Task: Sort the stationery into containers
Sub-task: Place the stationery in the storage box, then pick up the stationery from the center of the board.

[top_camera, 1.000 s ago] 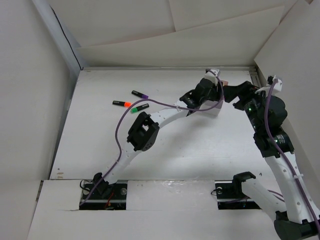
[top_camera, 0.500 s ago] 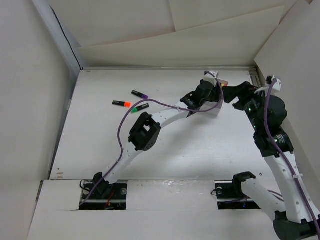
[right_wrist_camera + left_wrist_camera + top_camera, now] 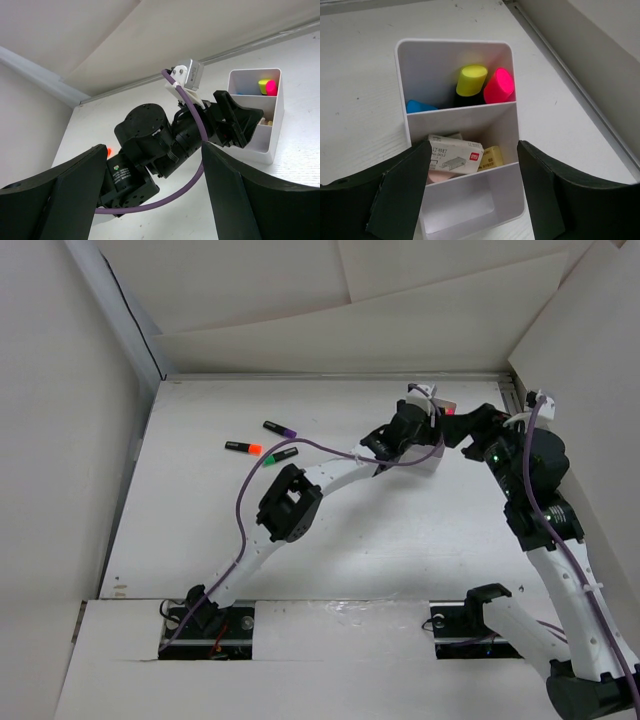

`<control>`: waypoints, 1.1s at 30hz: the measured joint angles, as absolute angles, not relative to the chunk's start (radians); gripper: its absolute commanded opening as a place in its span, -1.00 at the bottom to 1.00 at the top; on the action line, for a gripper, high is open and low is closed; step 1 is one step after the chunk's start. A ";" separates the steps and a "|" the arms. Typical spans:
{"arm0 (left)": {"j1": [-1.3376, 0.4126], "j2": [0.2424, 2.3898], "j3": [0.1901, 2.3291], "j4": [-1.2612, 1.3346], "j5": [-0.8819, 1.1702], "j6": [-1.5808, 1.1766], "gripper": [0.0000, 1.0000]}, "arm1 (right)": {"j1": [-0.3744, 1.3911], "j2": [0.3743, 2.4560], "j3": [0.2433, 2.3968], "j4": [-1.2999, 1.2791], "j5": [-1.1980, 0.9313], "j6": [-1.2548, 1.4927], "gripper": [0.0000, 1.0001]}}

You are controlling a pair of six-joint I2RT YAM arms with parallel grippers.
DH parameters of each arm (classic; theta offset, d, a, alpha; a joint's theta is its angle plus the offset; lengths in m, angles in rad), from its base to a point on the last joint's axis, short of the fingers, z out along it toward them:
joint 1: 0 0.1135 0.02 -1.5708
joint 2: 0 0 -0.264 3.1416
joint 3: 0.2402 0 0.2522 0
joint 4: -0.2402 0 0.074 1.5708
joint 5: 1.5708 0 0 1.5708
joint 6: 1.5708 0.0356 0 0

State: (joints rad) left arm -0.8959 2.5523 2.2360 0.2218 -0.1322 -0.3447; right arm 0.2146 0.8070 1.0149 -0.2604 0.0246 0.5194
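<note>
While left claw (image 3: 472, 155) gapes above white box (image 3: 435, 65) | right claw (image 3: 154, 150) released, empty | three markers (image 3: 243, 447) loose

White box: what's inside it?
Far compartment of the box: yellow cap, pink cap, blue cap, bodies hidden. Middle: a staple packet over a pink piece, a tan piece beside. Near one: nothing visible.

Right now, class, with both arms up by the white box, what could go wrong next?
1. The left gripper hovers over the box; closing or lifting carelessly could tip it and spill the markers inside.
2. The right gripper hangs close to the left arm; they could collide.
</note>
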 measured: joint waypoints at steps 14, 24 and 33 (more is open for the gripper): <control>-0.896 2.091 1.657 0.397 -0.199 -0.353 0.22 | 0.214 0.785 0.981 -0.253 0.012 0.516 0.41; -0.739 1.668 1.209 0.413 -0.341 -0.501 0.19 | 0.214 0.787 0.946 -0.234 -0.030 0.513 -0.85; -0.572 1.613 1.043 0.192 -0.440 -0.640 0.13 | 0.214 0.809 0.932 -0.214 -0.076 0.513 -0.37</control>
State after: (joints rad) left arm -0.5720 1.6131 1.0431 0.1925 -0.4400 -0.6395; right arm 0.2142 0.8089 0.9321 -0.2142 -0.0761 0.5129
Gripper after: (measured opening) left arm 0.548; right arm 0.204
